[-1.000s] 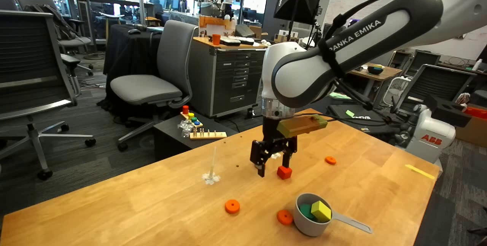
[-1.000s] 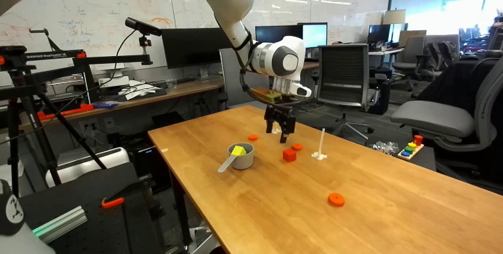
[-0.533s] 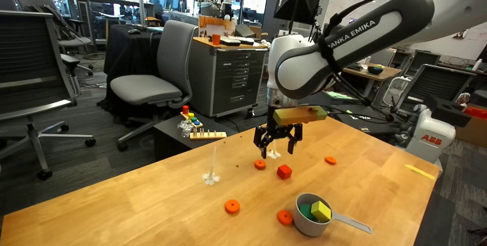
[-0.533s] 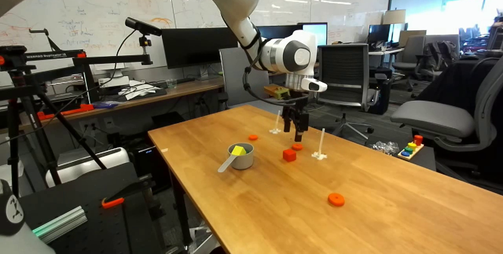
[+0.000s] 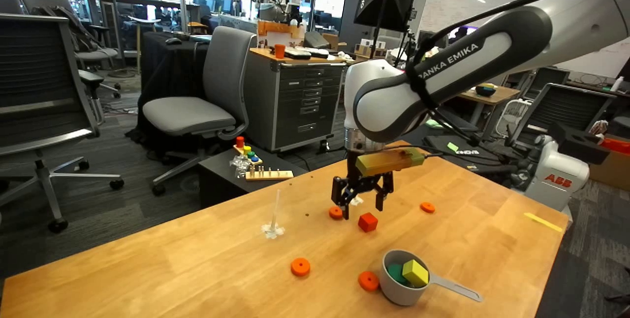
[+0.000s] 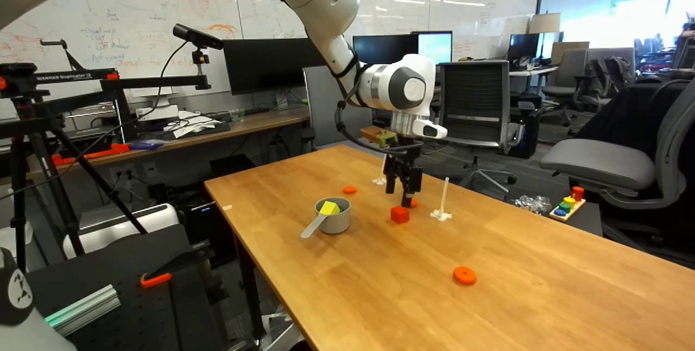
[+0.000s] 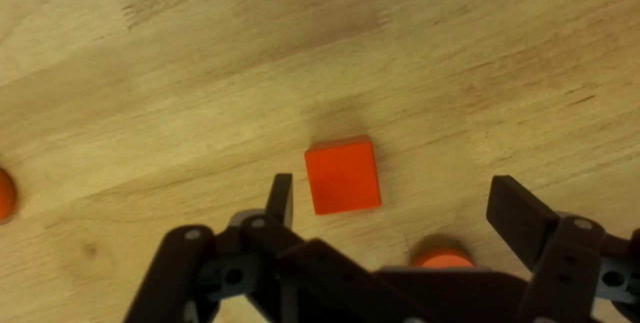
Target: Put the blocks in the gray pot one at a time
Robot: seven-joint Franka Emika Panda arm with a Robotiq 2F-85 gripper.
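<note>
A red cube (image 5: 368, 222) lies on the table, also seen in an exterior view (image 6: 400, 214). My gripper (image 5: 363, 211) is open and empty, above and behind it there. In the wrist view the cube (image 7: 343, 178) lies just ahead of the open gripper (image 7: 392, 183), nearer the left finger. An orange disc (image 5: 336, 213) sits close by, partly hidden by the gripper body in the wrist view (image 7: 443, 259). Further orange discs (image 5: 427, 207) lie about, one touching or close beside the gray pot (image 5: 399, 294). The pot holds a yellow block (image 5: 415, 273) and a green block (image 5: 396, 273).
Two thin white posts stand taped to the wooden table: one (image 6: 443, 199) right of the cube, the other (image 6: 381, 180) partly behind the gripper. The pot's handle (image 5: 455, 287) sticks out sideways. A stacking toy (image 6: 569, 202) is on a black box off the table.
My gripper was low by the cube a second ago, then rose and moved back off it. It has since lowered somewhat. It stays open; the blocks and pot have not moved.
</note>
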